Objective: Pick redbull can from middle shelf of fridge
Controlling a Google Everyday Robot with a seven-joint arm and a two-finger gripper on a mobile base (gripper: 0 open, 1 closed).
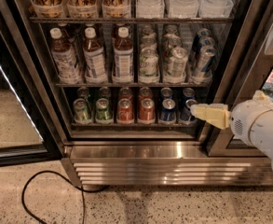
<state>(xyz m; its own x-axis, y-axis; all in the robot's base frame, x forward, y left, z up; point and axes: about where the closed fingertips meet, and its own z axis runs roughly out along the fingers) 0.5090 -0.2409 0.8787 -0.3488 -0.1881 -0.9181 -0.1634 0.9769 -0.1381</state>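
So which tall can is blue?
The far-right can on the middle shelf; the other tall cans look pale. The claw is lower, beside short cans.

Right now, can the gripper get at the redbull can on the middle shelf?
Likely yes, once raised: the gripper sits below the redbull can, which stands front-right on the middle shelf with nothing before it.
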